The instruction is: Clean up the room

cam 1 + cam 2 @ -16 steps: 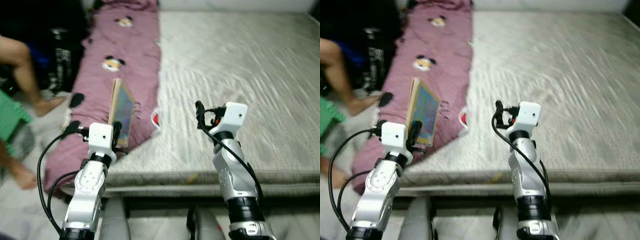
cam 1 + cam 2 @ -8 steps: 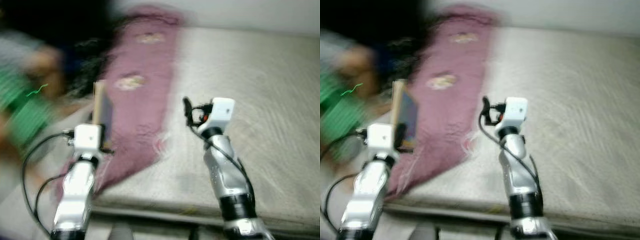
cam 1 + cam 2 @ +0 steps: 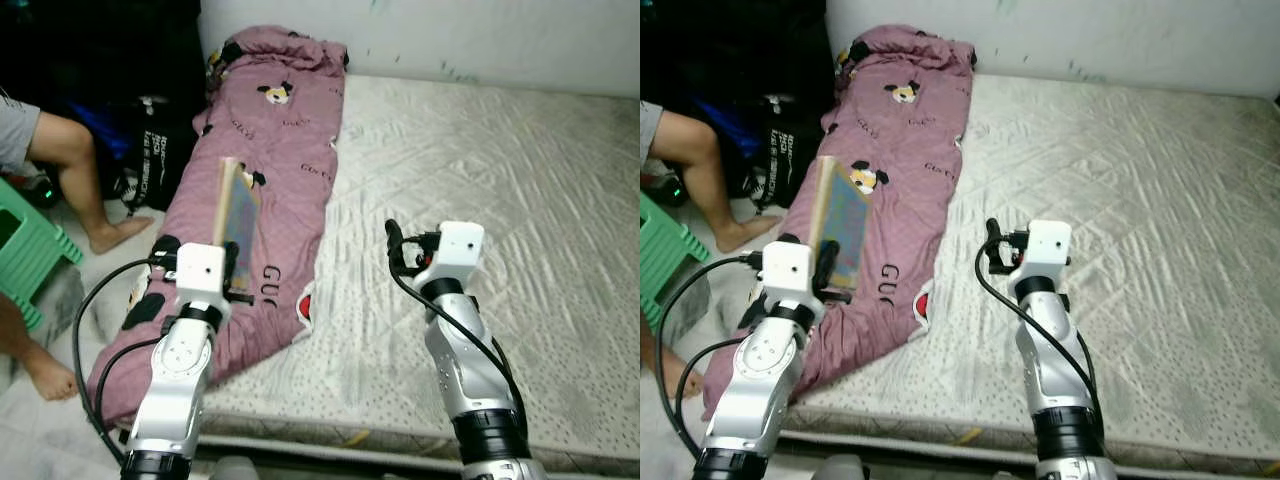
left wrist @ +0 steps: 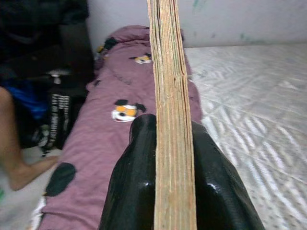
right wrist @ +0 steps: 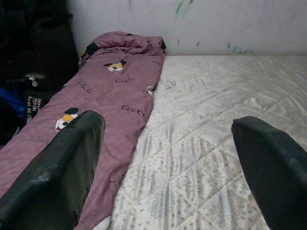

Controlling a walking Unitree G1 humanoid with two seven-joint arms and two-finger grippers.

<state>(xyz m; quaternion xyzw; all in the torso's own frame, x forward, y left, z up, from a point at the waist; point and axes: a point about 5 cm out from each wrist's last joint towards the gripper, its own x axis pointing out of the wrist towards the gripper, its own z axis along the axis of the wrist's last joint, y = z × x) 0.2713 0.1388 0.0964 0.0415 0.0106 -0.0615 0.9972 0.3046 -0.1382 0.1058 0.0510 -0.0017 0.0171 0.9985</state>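
Since a second ago our view has swung and steadied — more of the bed and wall shows, while both grippers have risen. Our left gripper is clamped on a thin book, held upright on edge above the purple blanket. Our right gripper hangs spread wide with nothing in it, over the bare mattress. We judge the tidying barely begun — the book awaits a place, and no container is visible.
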